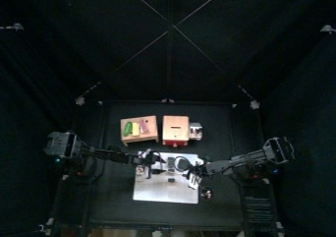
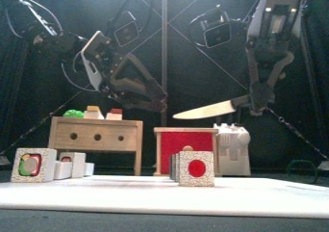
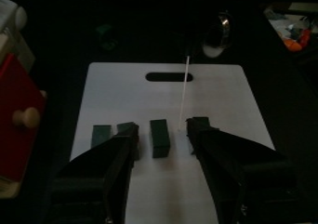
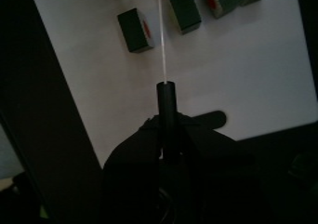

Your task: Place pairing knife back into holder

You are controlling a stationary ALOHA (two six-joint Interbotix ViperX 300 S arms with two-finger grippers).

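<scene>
Above white cutting board (image 3: 168, 93) — right hand (image 2: 257, 103) grips knife (image 2: 213, 108).

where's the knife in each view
top view: knife faint, over the white cutting board, by the right gripper.
front view: blade in the air, above the red-faced holder.
left wrist view: thin line over the board.
right wrist view: black handle in its own jaws.
Shared landmark: the cutting board.

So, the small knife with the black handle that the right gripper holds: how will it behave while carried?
The small black-handled knife looks stiff: its thin pale blade juts straight out, with no sag. It is probably light for its size. The right gripper grips only the handle's end, so the blade may pivot or slip if it bumps the orange-brown wooden holder.
</scene>
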